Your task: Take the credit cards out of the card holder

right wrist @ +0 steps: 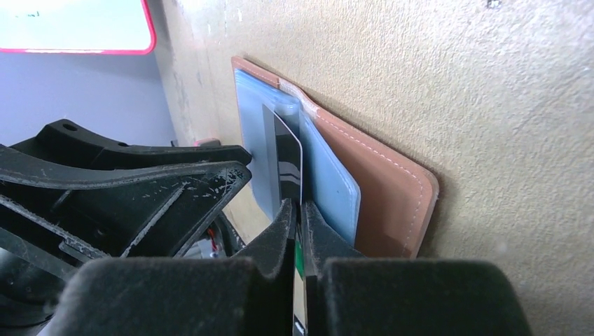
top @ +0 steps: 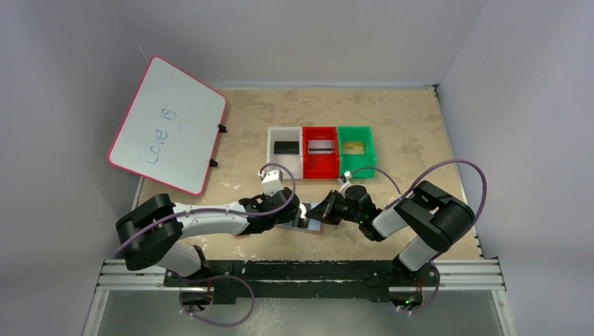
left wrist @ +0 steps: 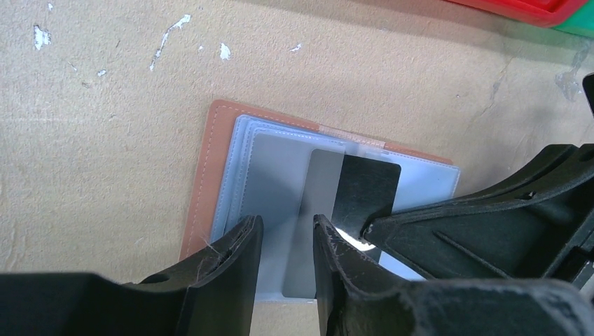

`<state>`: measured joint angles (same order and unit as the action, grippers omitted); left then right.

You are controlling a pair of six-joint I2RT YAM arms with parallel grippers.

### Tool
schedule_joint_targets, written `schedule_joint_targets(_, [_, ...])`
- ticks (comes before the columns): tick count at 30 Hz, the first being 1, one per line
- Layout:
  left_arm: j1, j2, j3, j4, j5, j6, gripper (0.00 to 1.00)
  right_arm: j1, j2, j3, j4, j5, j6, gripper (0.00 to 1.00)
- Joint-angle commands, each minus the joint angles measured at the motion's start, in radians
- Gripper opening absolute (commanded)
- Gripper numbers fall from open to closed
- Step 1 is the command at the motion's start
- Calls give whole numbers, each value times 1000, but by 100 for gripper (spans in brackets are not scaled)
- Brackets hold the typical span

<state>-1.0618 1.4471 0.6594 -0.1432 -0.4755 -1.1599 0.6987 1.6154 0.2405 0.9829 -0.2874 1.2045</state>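
Both arms are reaching inward over the table (top: 406, 126), with the wrists meeting near its front centre. The card holder (left wrist: 199, 189) is lying open and flat there, its clear sleeves (left wrist: 277, 164) facing up. The left gripper (left wrist: 284, 241) is resting its fingertips on the sleeves, jaws narrowly parted and gripping nothing. The right gripper (right wrist: 299, 218) is coming in from the opposite side, jaws pinching the edge of a black card (left wrist: 370, 187) that is sitting partly out of its sleeve.

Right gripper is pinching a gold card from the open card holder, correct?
No, the card in the right gripper is black, not gold; the right wrist view shows it pinched at the open card holder.
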Motion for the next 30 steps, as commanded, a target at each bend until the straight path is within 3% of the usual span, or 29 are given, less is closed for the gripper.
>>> schedule_joint_targets(1, [-3,-3,-17,-30,10,6,33,-7,30,-8,44,-24,-10,4])
schedule_joint_targets(8, [-4,4,-15,-26,25,8,32,-7,70,17,97,-33,-22,16])
schedule_joint_targets(18, [-6,14,-12,-13,30,8,32,-7,108,47,120,-74,-51,17])
schedule_joint_targets(24, [-7,14,-9,-26,24,10,32,-7,125,28,169,-73,-24,11])
schedule_joint_targets(27, [-7,7,-7,-44,13,12,31,-7,107,22,147,-57,-24,2])
schedule_joint_targets(30, [-7,0,-8,-51,9,14,31,-7,80,13,105,-26,-22,0])
